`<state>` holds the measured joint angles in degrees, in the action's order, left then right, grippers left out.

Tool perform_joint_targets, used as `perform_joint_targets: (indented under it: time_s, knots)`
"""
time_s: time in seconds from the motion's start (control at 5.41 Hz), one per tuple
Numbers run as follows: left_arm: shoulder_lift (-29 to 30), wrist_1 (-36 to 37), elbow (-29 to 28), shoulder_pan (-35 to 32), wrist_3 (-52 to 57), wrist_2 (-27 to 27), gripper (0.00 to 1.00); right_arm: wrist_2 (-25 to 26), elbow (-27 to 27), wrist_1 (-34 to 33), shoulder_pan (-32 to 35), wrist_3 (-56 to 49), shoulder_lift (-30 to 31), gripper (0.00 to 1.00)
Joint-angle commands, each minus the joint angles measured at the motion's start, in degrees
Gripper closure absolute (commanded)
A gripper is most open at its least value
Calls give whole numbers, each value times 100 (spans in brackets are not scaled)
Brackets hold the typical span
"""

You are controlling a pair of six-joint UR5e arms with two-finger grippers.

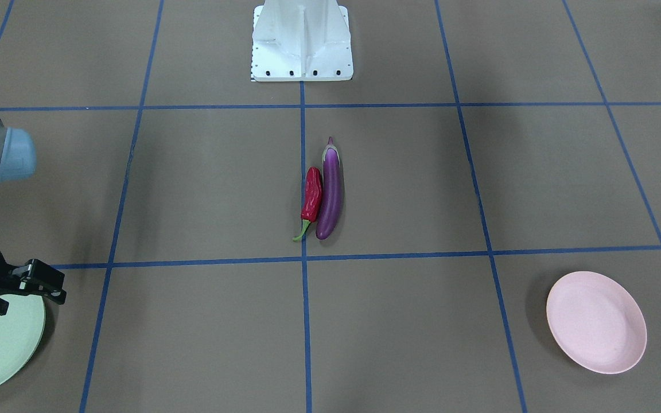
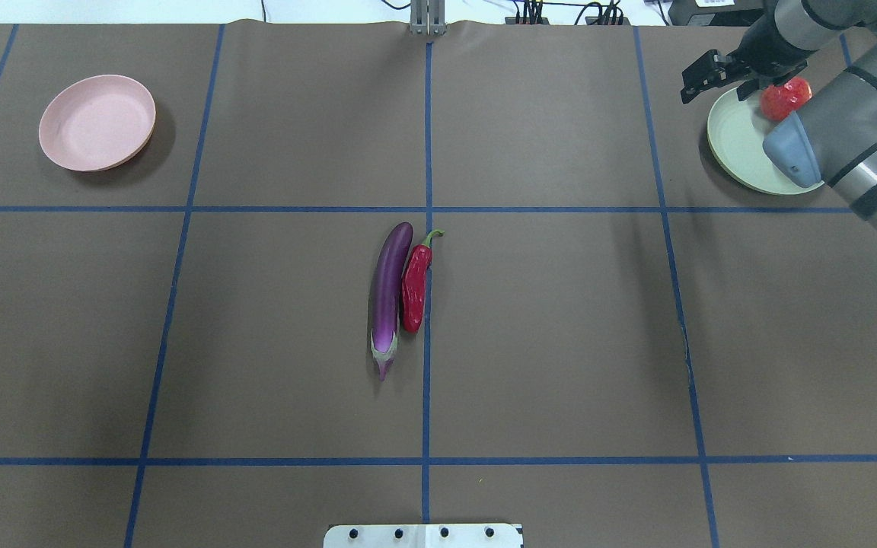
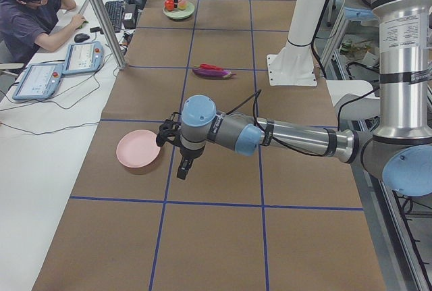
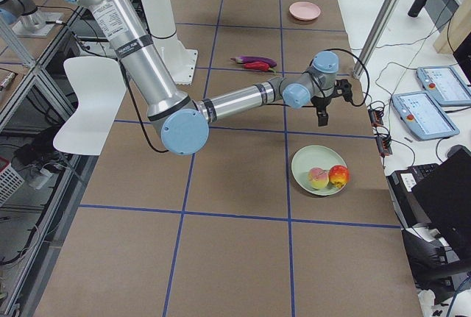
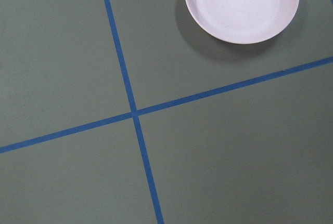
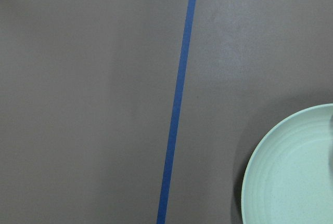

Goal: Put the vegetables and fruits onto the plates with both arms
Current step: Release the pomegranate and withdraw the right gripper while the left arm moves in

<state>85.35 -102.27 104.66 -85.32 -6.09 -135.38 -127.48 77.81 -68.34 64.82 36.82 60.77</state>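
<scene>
Open centre, crowded upper right of the overhead view.
You have bare table (image 2: 560,342) all round the touching eggplant (image 2: 389,293) and chili (image 2: 415,289); the right arm (image 2: 853,148) overhangs the green plate (image 2: 735,144).

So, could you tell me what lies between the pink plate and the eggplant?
Only bare table cover crossed by blue tape lines; the overhead view shows nothing lying between the pink plate and the eggplant.

Desk (image 2: 560,342): brown w/ blue tape grid. Eggplant (image 2: 390,289): glossy purple, pale cap. Chili (image 2: 415,288): red, green stem. Far-left plate (image 2: 96,122): pale pink. Far-right plate (image 2: 731,141): mint green. Peach (image 4: 318,178): yellow-pink. Fruit (image 4: 338,176): red-orange. Left arm (image 3: 290,134) & right arm (image 2: 865,144): grey/silver, lt-blue caps. Left claw (image 3: 183,168) & right claw (image 4: 322,117): black.
</scene>
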Motion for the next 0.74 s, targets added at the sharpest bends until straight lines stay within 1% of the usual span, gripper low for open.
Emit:
perform_joint_targets:
  time_s: [0.0,0.18,0.37,0.55]
  knots:
    - [821,24,-120,1062,-1232,55,0,30,138,13,-4,36,214,0]
    - [965,-255,-69,1452,-1376,12,0,-14,591,-39,22,1,651,0]
    - [1375,-101,-190,2100,-1534,38,0,-40,891,-48,196,-78,1021,0]
    - [1997,118,-357,2507,-2302,73,0,-40,1468,-65,363,-575,1764,0]
